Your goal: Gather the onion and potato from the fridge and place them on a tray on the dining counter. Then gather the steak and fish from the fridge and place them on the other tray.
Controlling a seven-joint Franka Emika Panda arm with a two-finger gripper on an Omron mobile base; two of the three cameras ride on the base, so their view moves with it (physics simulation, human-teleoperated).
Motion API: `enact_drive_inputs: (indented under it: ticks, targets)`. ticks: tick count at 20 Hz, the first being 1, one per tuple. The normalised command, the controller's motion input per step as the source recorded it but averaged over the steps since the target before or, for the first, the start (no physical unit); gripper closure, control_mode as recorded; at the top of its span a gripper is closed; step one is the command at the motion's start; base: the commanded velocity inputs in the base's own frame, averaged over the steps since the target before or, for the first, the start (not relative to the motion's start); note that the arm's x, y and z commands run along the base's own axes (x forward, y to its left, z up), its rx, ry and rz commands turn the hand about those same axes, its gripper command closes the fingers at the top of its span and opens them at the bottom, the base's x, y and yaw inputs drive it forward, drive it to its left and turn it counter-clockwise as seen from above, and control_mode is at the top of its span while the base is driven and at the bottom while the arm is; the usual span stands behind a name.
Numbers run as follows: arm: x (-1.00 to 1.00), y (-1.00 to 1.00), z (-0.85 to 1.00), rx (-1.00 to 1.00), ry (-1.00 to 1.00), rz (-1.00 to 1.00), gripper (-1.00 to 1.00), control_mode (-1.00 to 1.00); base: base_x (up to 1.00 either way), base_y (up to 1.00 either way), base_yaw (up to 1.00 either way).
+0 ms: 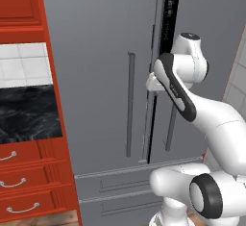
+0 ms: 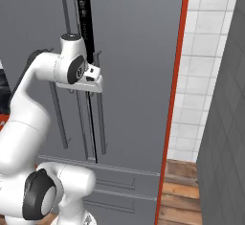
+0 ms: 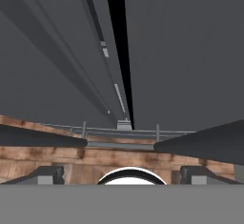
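Red cabinets flank the tall grey fridge, its doors parted by a narrow dark gap. The robot's hand sits at that gap by the bar handles, fingers spread, holding nothing. I'd say door-opening is underway; next, widen the gap.

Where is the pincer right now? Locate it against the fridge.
The pincer sits open at the fridge's centre seam, where a dark gap shows between the doors; the vertical bar handles flank it.
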Motion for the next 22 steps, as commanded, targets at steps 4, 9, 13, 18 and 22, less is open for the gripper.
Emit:
enact_drive_inputs:
  ticks: [4, 9, 13, 18, 22]
  targets:
    - [0.0, 0.0, 0.0, 0.0, 0.0, 0.0, -1.0, 1.0, -0.39, 0.21, 0.06]
    - [0.0, 0.0, 0.0, 0.0, 0.0, 0.0, -1.0, 1.0, -0.35, 0.17, 0.02]
    - [0.0, 0.0, 0.0, 0.0, 0.0, 0.0, -1.0, 1.0, -0.19, 0.14, 0.0]
    - [0.0, 0.0, 0.0, 0.0, 0.0, 0.0, -1.0, 1.0, -0.24, 0.07, 0.0]
    - [0.0, 0.0, 0.0, 0.0, 0.0, 0.0, -1.0, 1.0, -0.39, 0.01, 0.0]
